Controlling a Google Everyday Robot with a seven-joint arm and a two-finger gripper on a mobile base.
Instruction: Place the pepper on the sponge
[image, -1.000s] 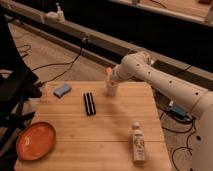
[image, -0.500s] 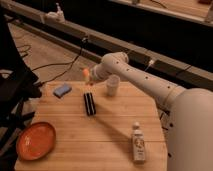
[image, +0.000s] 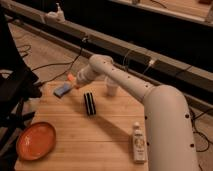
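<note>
The small orange-red pepper (image: 71, 78) hangs just above the table's far left corner, held at the tip of my gripper (image: 75, 82), which is shut on it. The light blue-grey sponge (image: 61, 90) lies flat on the wood right below and slightly left of the pepper, a small gap apart. My arm reaches in from the right, over the back of the table.
A black ribbed block (image: 89, 103) lies mid-table to the right of the sponge. A white cup (image: 112, 89) stands at the back edge. A round orange plate (image: 36, 141) sits front left, a white bottle (image: 138, 142) front right. The wooden table (image: 95, 140) ends close behind the sponge.
My gripper has swung left with the pepper, from beside the cup to just over the sponge. Everything on the table has stayed put.
</note>
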